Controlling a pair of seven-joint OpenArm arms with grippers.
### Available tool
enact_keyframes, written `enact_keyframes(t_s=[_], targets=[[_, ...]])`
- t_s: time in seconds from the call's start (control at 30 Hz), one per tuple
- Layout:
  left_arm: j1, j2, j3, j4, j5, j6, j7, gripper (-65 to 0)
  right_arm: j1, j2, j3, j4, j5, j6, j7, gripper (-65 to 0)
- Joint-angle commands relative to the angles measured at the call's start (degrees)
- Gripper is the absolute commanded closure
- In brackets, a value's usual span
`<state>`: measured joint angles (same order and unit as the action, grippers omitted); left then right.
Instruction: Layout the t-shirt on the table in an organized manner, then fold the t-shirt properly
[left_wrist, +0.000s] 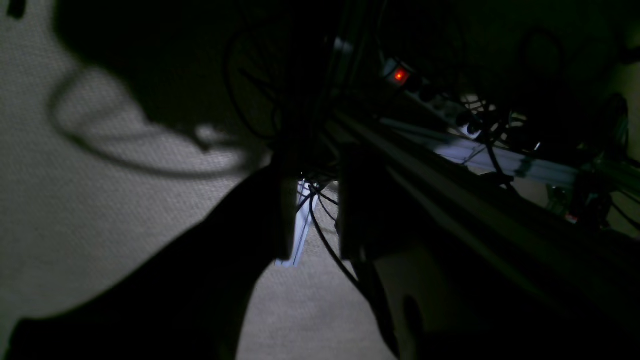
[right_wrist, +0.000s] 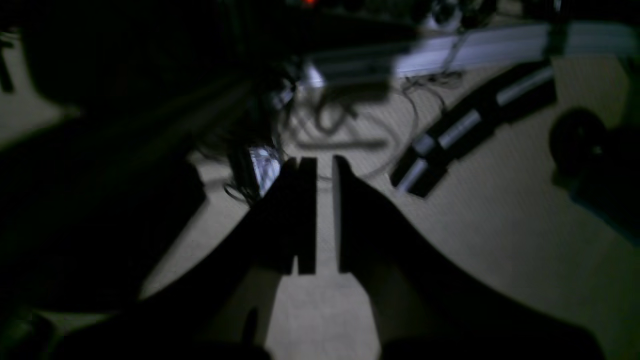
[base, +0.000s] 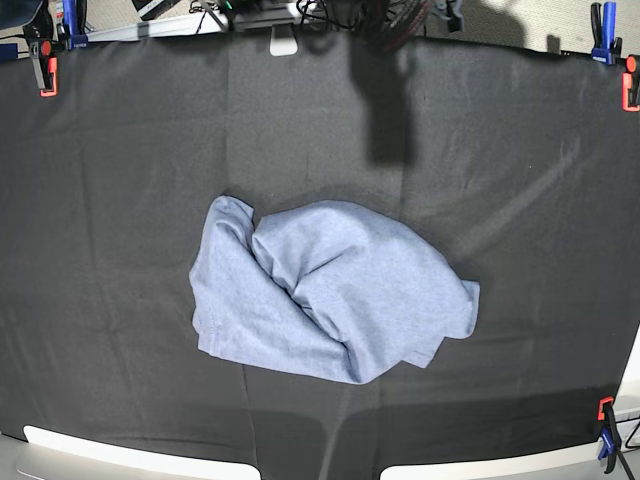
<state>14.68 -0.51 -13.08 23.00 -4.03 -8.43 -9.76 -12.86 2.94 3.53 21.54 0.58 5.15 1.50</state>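
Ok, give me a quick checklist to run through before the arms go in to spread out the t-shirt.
1. t-shirt on the table: ok, near the middle.
2. Shirt laid flat: not ok, bunched with folds.
3. Space around shirt: ok, bare black cloth on all sides.
4. left gripper free: ok, jaws apart, nothing between them.
5. right gripper free: ok, narrow gap, nothing held.
6. Lettering side up or down: cannot tell, no lettering visible.

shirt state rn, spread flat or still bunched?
Bunched. The t-shirt lies crumpled mid-table, a thick fold ridge running diagonally across it, no sleeves or collar laid out.
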Motion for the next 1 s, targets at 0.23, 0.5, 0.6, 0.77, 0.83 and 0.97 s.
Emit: enact_keyframes(t_s=[0.23, 0.5, 0.6, 0.77, 0.83, 0.97], targets=[[8.4, -1.7, 0.1, 14.6, 0.0, -0.7, 8.9, -13.0, -9.8, 3.7, 0.1, 13.5, 7.6, 0.4, -8.0, -5.8], [18.7, -5.8, 0.1, 29.9, -5.1, -0.8, 11.5, -13.0, -20.3, 7.0, 0.1, 27.7, 13.9, 0.4, -8.6, -5.8], [21.6, -7.4, 0.1, 34.9, -5.2, -0.8, 12.0, -13.0, -23.9, 8.6, 0.1, 33.2, 15.1, 0.5, -9.7, -5.8], [25.7, -10.1, 0.1, 43.9, -7.1, -0.8, 15.3, -13.0, -30.3, 11.6, 0.1, 43.1, 19.2, 3.1, -11.4, -5.8], [27.5, -11.5, 0.1, 47.7, -9.1, -0.8, 16.5, -13.0, -33.2, 13.2, 0.1, 47.8, 22.9, 3.5, -11.5, -5.8], [31.0, -13.9, 0.1, 55.3, -10.0, -0.8, 17.8, -13.0, -39.9, 15.6, 0.2, 58.4, 24.1, 4.2, -11.5, -5.8]])
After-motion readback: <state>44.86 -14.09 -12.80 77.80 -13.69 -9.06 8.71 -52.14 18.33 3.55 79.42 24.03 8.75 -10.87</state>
